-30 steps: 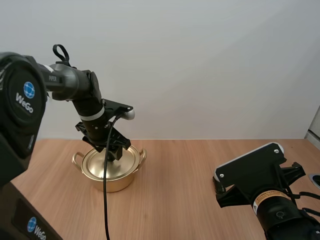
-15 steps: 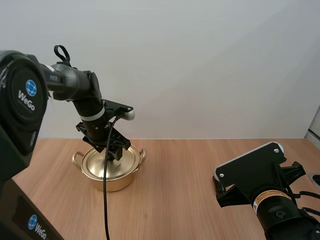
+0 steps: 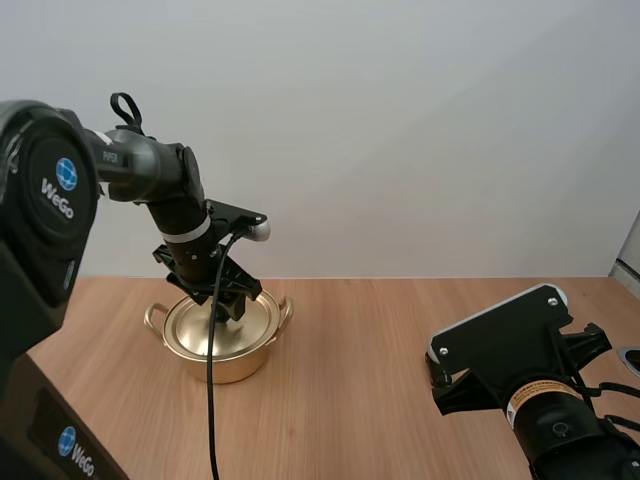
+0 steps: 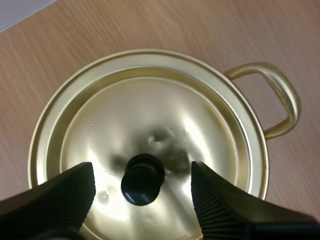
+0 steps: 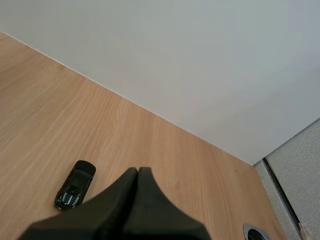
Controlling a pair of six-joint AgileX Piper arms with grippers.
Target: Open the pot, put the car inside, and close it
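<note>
Pot [image 3: 236,366], golden metal with two loop handles [image 4: 272,102], standing on the desk [image 3: 380,340] beneath the left arm, its lid [image 4: 150,120] seated squarely inside the rim. The left jaws are open, poised directly over the lid, one finger to each side of the black knob [image 4: 143,178] at its centre, touching nothing. The right jaws are closed on nothing, their fingers pressed into one dark wedge, held above bare desk close to the small dark car [image 5: 75,185], which rests on its wheels. Lid and pot appear to be thin, stiff sheet metal, probably light, with a polished surface that would slip under a pinch; the knob is the one sound place to hold the lid, taken squarely across its middle and lifted straight up. The car looks hard and light and may roll if nudged, so a grip across its two long sides seems best. The opening step has not yet been done.
</note>
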